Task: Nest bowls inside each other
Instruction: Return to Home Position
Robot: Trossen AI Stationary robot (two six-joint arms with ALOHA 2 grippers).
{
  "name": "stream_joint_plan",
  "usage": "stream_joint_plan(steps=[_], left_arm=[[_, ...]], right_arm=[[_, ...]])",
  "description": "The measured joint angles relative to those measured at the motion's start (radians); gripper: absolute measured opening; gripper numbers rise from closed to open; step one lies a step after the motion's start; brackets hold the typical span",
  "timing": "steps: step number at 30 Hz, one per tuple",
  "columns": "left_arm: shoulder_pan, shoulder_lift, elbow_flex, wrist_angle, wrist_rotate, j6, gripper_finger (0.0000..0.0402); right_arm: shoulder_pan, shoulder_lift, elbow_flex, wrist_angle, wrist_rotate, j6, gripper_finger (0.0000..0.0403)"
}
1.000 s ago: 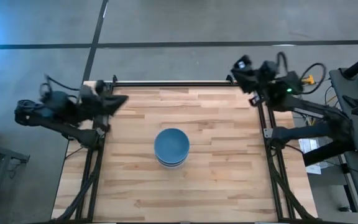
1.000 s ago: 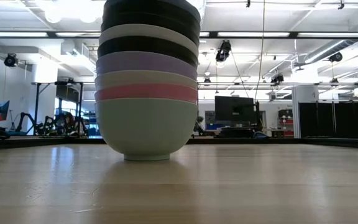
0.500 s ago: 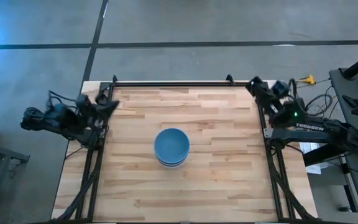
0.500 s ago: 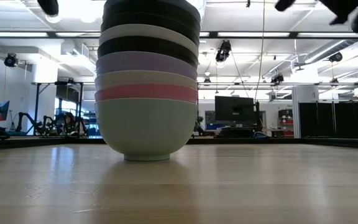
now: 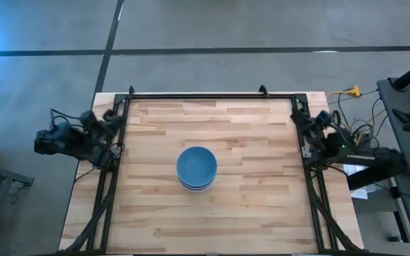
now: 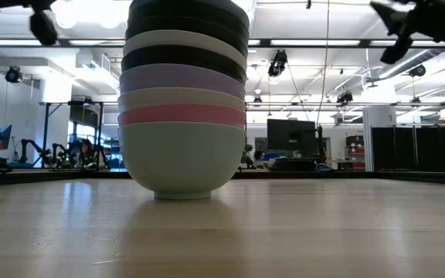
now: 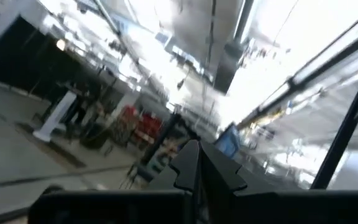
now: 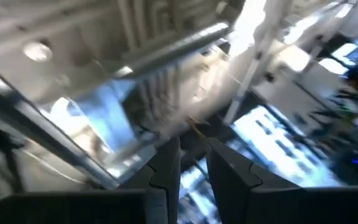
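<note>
Wooden tabletop point(image 5: 262, 206) down below, and behind it an open workshop hall with ceiling lights and a dark monitor point(image 6: 290, 133) far back. Dead centre of the tabletop stood the stack of bowls point(image 5: 196, 174), each nested in the next, with nothing touching it. From above, only the blue bowl point(image 5: 196, 163) on top showed. At table height the layers read upward: mint green bowl point(image 6: 182, 158) on the wood, pink bowl point(image 6: 182, 116), cream-white bowl point(image 6: 182, 98), lavender bowl point(image 6: 182, 79), a black bowl point(image 6: 184, 56), white bowl point(image 6: 184, 37), then more black running out of the frame. Both arms were well apart from the stack. The left arm point(image 5: 73, 139) sat folded at the left edge, the left gripper point(image 7: 197, 149) aimed up at the ceiling, fingers pressed together on nothing. The right arm point(image 5: 340, 142) sat at the right edge; the right gripper point(image 8: 193, 146), also aimed upward, had its fingers a narrow gap apart, empty.
</note>
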Motion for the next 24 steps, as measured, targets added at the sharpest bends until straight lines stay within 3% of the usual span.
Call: stream_joint_plan(steps=[3,7,10,13,18,24], left_arm=[[0.000,-0.116,0.036,-0.105,-0.039,-0.002,0.0000],[-0.001,-0.087,0.125,-0.341,-0.053,-0.039,0.0000],[0.000,-0.063,0.146,-0.487,-0.075,-0.134,0.0000],[-0.002,-0.076,0.119,-0.598,-0.023,-0.250,0.0000],[-0.001,-0.094,0.005,-0.592,0.003,-0.371,0.0000],[0.000,-0.096,-0.144,-0.580,0.020,-0.571,0.0000]], right_arm=[[-0.047,-0.157,0.026,-0.317,-0.017,0.048,0.0073],[-0.081,-0.315,0.053,-0.602,-0.161,0.152,0.0073],[-0.080,-0.293,0.066,-0.616,-0.229,0.179,0.0073],[-0.076,-0.265,0.069,-0.644,-0.231,0.178,0.0073],[-0.065,-0.268,0.038,-0.713,-0.237,0.151,0.0073],[-0.059,-0.273,0.006,-0.831,-0.346,0.208,0.0067]])
